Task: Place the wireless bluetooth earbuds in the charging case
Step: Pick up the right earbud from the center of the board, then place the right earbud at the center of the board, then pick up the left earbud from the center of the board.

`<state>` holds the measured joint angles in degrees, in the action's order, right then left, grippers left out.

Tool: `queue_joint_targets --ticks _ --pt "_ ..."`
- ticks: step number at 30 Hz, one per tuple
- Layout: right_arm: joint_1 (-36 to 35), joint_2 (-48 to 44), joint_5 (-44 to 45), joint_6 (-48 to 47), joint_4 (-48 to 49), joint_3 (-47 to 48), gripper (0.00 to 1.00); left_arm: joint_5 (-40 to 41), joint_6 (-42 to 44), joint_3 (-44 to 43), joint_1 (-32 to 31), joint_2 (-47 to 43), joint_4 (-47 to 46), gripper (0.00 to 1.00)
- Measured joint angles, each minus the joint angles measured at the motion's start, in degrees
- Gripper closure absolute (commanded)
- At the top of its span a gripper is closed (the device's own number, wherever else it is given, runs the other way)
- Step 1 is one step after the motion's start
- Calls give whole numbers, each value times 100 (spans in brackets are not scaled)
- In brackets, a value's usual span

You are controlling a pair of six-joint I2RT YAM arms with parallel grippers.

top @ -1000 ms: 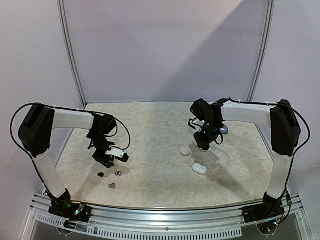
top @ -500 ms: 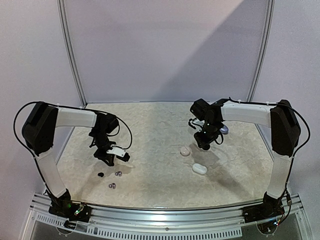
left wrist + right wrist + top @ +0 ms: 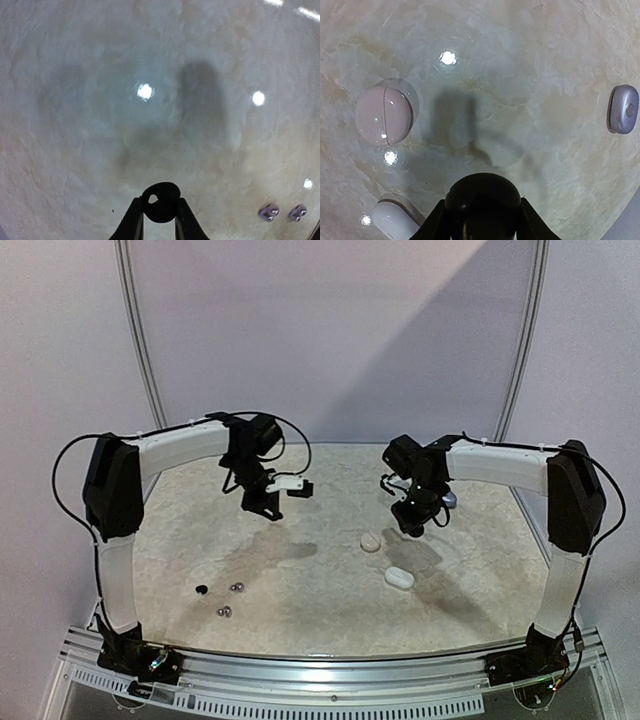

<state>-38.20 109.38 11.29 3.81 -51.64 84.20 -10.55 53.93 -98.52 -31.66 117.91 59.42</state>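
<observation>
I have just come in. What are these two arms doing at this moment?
The left end effector is shut on a small black earbud and holds it above the table. Two lavender earbuds lie on the surface beside it. The right end effector is shut on a black rounded object, probably a charging case. A pink case, a white case and a lavender case lie on the table, untouched.

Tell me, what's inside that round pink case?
The pink case is shut: only its glossy shell and a seam line show. Its inside is covered, so whether anything sits in it cannot be seen.
</observation>
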Motion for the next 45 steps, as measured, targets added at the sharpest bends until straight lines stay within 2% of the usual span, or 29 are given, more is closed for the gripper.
queue_joint_targets --ticks 5,10,17,20,21,25,31,37,40,42,45 --pt "-2 -177 70 42 -55 -90 88 -103 -750 -909 -1117 605 380 92" --pt "-2 -337 87 157 -70 -369 88 -111 -1403 -1130 -1954 1123 570 92" --pt "-2 -546 168 238 -79 -483 88 935 -1633 -1193 -2747 1683 713 91" --pt "0 -605 184 245 -79 -483 88 1263 -1587 -1320 -2935 1764 833 85" --pt "0 -616 190 247 -81 -483 88 1342 -1574 -1388 -2966 1799 892 78" --pt "-2 -708 212 264 -76 -544 87 1403 -1482 -1451 -2981 1864 1029 50" --pt "-2 -903 208 282 -83 -616 87 1287 -1340 -1335 -2944 1775 1128 26" --pt "0 -929 190 302 -87 -616 87 1084 -960 -1099 -2754 1467 1211 17" --pt "-2 -929 179 323 -87 -616 87 859 -669 -721 -2500 813 1331 16" --pt "-2 -929 166 334 -87 -612 87 621 -433 -433 -2175 155 1432 16" --pt "-2 -929 151 345 -87 -597 87 162 -9 -7 -1303 -887 1515 16"
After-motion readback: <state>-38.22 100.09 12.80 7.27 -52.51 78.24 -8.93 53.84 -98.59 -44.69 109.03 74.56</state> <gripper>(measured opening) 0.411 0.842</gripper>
